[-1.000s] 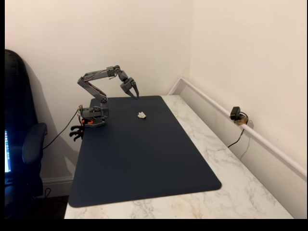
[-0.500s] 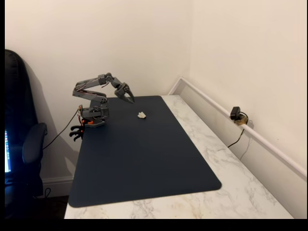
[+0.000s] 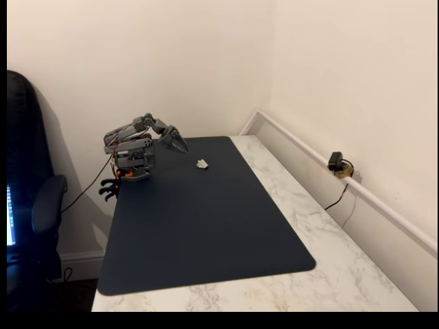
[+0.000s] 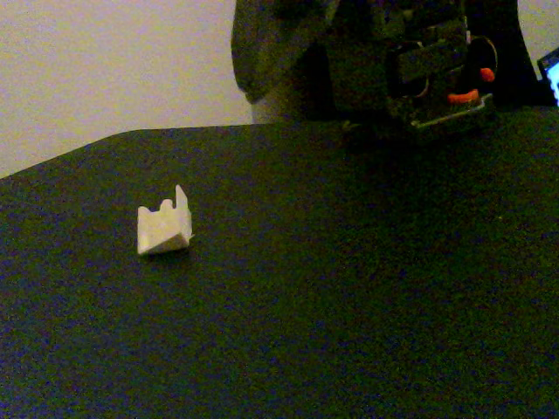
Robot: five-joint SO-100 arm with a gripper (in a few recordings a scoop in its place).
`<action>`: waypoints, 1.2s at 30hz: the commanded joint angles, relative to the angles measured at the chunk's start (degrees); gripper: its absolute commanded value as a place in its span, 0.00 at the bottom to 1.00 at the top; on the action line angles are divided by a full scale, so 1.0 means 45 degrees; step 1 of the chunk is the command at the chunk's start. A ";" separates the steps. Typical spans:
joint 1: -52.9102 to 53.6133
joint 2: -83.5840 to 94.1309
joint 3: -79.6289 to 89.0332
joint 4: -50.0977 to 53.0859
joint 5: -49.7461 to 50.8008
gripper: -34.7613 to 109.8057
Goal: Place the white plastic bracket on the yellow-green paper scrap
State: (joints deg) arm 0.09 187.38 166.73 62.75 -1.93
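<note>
A dark blue mat (image 3: 206, 219) covers most of a white marble table (image 3: 322, 226), which stands in the corner of a room with plain cream walls (image 3: 137, 55). A white rail (image 3: 357, 192) runs along the right wall, and a small black camera (image 3: 335, 162) with a cable sits on it. At the left edge a dark office chair (image 3: 31, 199) stands beside the table. The grey arm (image 3: 130, 140) is folded low over its base at the far left corner of the mat, and its gripper (image 3: 180, 146) points down toward the mat; whether the fingers are apart or closed I cannot tell. The white plastic bracket (image 3: 202, 164) (image 4: 163, 229) lies on the mat, near the gripper but apart from it, and nothing holds it.
</note>
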 commanded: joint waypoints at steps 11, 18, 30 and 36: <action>-0.0273 0.0430 0.1055 0.0547 0.0391 0.24; -0.0176 0.0430 0.1172 0.1074 0.0059 0.24; -0.0176 0.0430 0.1152 0.1074 0.0117 0.24; -0.0176 0.0430 0.1152 0.1074 0.0117 0.24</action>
State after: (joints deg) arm -0.44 187.38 172.71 66.88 -0.70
